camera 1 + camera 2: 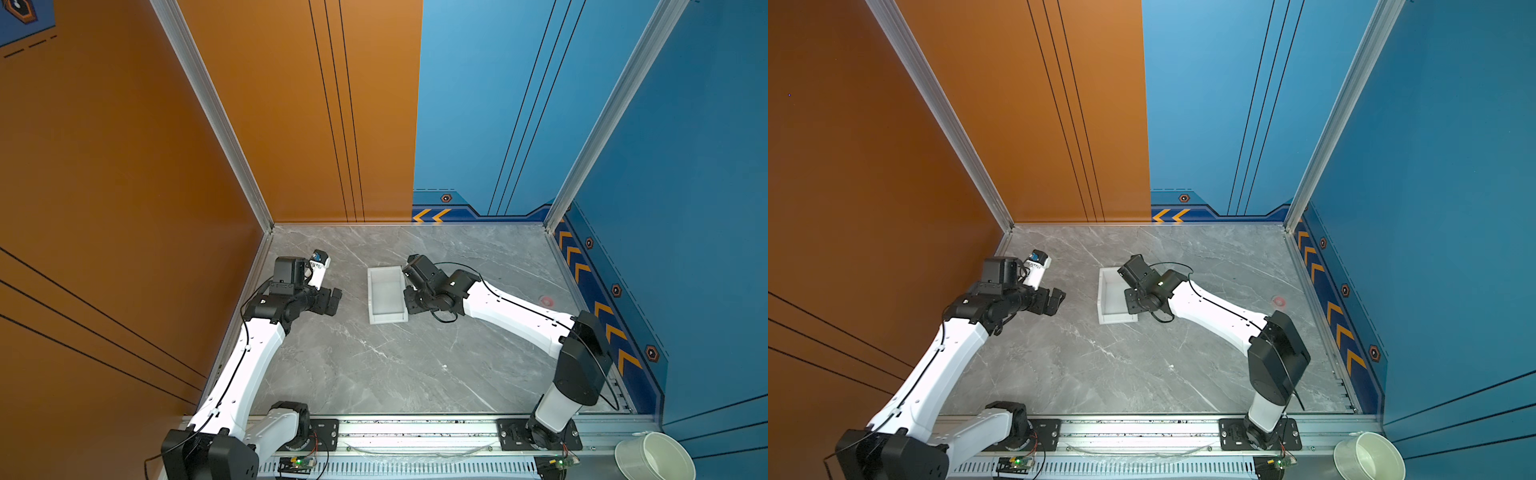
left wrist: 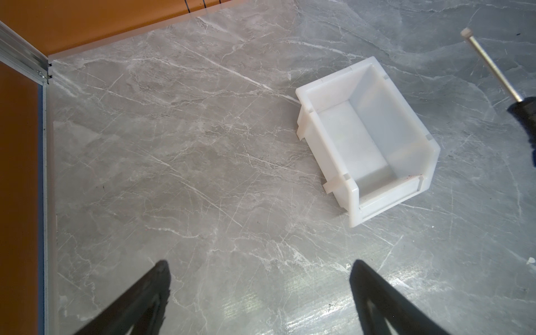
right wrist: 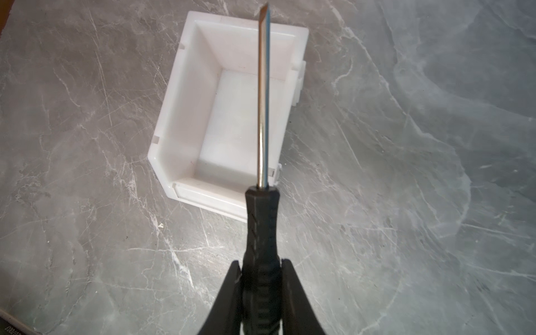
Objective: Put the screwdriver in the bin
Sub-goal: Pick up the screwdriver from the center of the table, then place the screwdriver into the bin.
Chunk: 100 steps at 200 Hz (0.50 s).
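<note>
Now the right pincer (image 3: 261, 265), clamped on the screwdriver (image 3: 261, 220), has the bin (image 3: 185, 110) just ahead — under the shaft. Lower first, then release.

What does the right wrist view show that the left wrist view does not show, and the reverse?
Only the right wrist view: the right gripper shut on the screwdriver at its black handle. Only the left wrist view: the left gripper, open and empty, and the orange wall. Both: the empty bin, the grey table, and the screwdriver's metal shaft.
</note>
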### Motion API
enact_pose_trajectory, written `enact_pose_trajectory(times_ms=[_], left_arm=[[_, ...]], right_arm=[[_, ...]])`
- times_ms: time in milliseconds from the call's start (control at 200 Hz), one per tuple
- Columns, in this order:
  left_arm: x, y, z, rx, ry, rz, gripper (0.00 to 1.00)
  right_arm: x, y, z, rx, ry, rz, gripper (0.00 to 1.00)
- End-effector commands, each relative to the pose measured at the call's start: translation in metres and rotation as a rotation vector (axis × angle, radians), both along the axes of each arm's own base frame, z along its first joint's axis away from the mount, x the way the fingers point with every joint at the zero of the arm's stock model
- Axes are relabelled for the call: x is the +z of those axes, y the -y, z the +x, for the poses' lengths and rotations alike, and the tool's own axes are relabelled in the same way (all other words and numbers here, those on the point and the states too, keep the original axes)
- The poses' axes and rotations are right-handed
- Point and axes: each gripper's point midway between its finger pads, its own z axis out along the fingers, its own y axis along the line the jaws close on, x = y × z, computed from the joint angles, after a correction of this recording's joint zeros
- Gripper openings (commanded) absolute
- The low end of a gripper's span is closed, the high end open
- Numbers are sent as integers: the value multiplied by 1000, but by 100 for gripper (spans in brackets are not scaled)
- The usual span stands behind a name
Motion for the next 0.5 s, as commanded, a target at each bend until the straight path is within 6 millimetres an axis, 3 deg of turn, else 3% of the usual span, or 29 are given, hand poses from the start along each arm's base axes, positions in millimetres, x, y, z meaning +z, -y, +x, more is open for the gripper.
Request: enact_pose_trajectory(times_ms=[0,215,225,496], left_arm=[[13,-5,-4,10,21,14,98],[18,-4,-8,6,26,3,98],[27,-4,-6,7,47,1,98],[31,-4,-8,7,61,-3,98]], right_arm=[[-1,-21,2,56,-6,9,16],[-17,-47,11,86,-29,11,16],[-18,-48,10,87,-31,12,16],[-43,-54,23,87,-55,-25,16]])
